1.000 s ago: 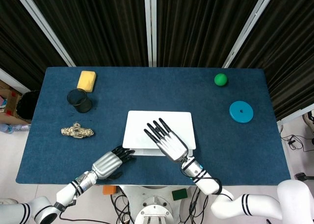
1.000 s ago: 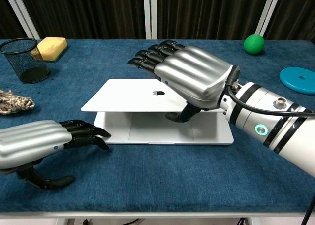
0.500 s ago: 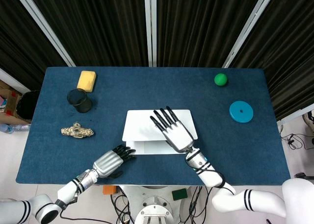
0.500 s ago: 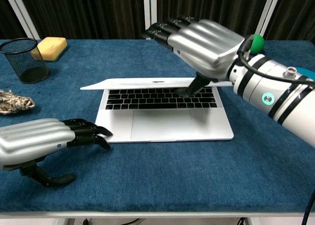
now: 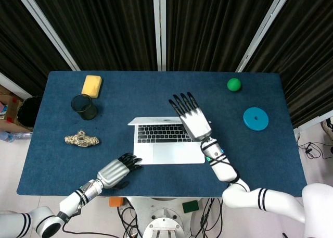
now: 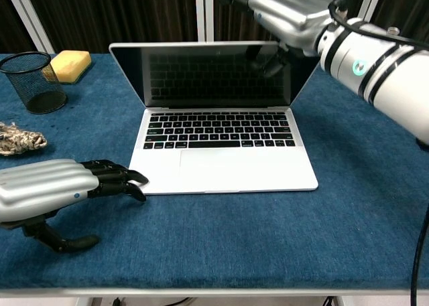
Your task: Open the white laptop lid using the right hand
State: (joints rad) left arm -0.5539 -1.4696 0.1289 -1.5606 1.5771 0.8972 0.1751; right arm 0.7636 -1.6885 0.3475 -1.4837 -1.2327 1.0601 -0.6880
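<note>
The white laptop (image 5: 166,144) (image 6: 224,169) stands open at the table's middle, keyboard showing. Its lid (image 6: 208,75) is raised to about upright, and the dark screen faces me. My right hand (image 5: 190,115) (image 6: 288,11) is at the lid's top right corner. Its thumb (image 6: 268,61) presses the screen side while the long fingers reach over the top edge behind it. My left hand (image 5: 117,171) (image 6: 57,189) rests palm down on the table and holds nothing. Its dark fingertips (image 6: 124,182) touch the front left corner of the laptop's base.
At the far left sit a yellow sponge (image 5: 92,85) and a black mesh cup (image 5: 84,107). A rope bundle (image 5: 81,139) lies nearer me. A green ball (image 5: 234,84) and a blue disc (image 5: 256,119) are at the right. Blue cloth covers the table (image 5: 260,160).
The right hand has swung the lid up from barely lifted to about upright, moving up and away from me with it. The left hand stayed put.
</note>
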